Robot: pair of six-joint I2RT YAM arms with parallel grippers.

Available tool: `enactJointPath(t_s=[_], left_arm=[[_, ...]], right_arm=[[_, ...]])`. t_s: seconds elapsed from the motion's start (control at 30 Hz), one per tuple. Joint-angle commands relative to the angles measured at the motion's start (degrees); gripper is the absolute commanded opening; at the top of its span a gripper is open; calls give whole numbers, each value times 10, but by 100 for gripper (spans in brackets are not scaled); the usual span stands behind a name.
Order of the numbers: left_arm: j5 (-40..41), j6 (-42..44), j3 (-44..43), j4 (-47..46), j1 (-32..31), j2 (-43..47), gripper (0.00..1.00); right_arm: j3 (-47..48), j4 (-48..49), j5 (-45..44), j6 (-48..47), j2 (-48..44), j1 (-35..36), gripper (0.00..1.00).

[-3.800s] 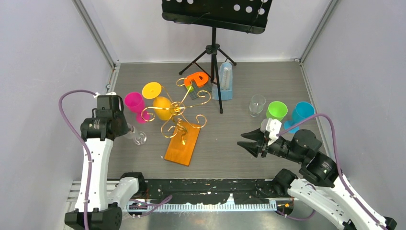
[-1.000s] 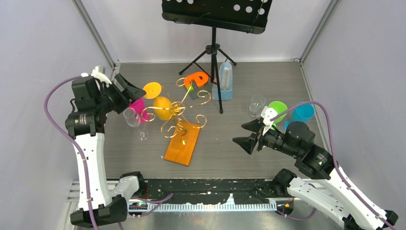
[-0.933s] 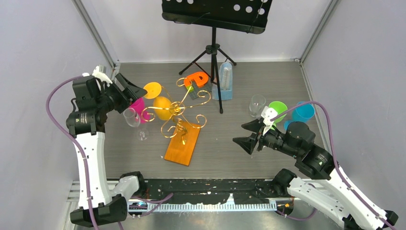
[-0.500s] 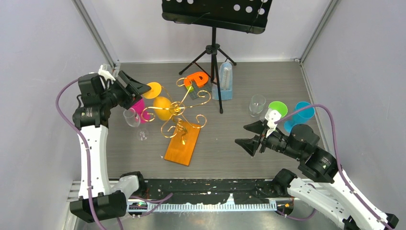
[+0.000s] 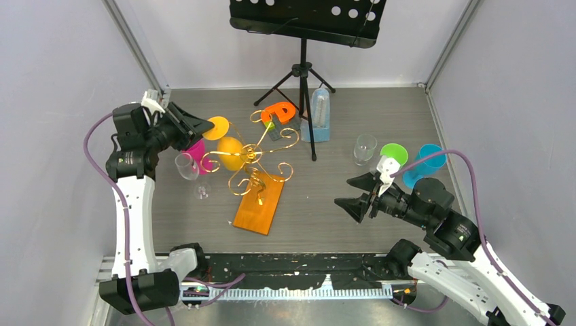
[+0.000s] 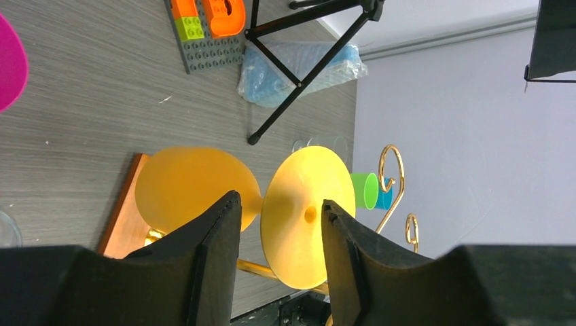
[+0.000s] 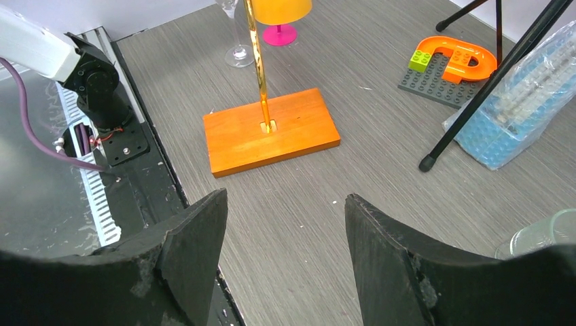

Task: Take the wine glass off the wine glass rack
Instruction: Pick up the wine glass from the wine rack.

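Over toward the left side of the tabletop (image 5: 312,183) the gold wire rack (image 5: 253,157) stands on its orange wooden base (image 5: 259,205). A yellow wine glass (image 5: 231,152) hangs from it upside down, its round foot uppermost on the rack's far-left side. The left claw (image 5: 204,125) is up at that foot. Seen from the left wrist, its two fingers (image 6: 217,244) stand on either side of the foot's edge with a gap showing, so the claw is spread around that edge and not clamped; whether a finger brushes the foot I cannot tell. Just beside the rack, toward the left edge, a pink glass (image 5: 192,146) and a clear glass (image 5: 185,165) stand on the tabletop. The right claw (image 5: 345,193) hangs well apart over the right half, fingers wide and holding nothing. Near the right edge a second clear glass (image 5: 365,147), a green cup (image 5: 392,155) and a blue cup (image 5: 428,160) cluster together. At the far edge a black music stand (image 5: 303,68) has an orange toy block (image 5: 280,111) and a blue bag (image 5: 317,117) by its legs.
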State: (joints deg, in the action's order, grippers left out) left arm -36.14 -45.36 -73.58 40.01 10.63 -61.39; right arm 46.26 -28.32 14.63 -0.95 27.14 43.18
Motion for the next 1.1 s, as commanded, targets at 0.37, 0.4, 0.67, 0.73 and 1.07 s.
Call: enactJointPath(t_s=[0.37, 0.4, 0.67, 0.73, 1.07], left_arm=[[-64, -20, -22, -28, 4, 15, 40], [-64, -18, -25, -25, 4, 14, 39], [-63, -5, -37, -7, 4, 16, 34], [-63, -6, -40, -7, 3, 16, 34], [-77, -10, -37, -16, 3, 15, 31]], right_arm=[[-10, 16, 1, 4, -9, 2, 70], [-9, 16, 2, 4, -9, 2, 70], [-11, 20, 4, 6, -8, 2, 70], [-12, 21, 5, 6, -7, 2, 70], [-16, 24, 6, 8, -6, 2, 70]])
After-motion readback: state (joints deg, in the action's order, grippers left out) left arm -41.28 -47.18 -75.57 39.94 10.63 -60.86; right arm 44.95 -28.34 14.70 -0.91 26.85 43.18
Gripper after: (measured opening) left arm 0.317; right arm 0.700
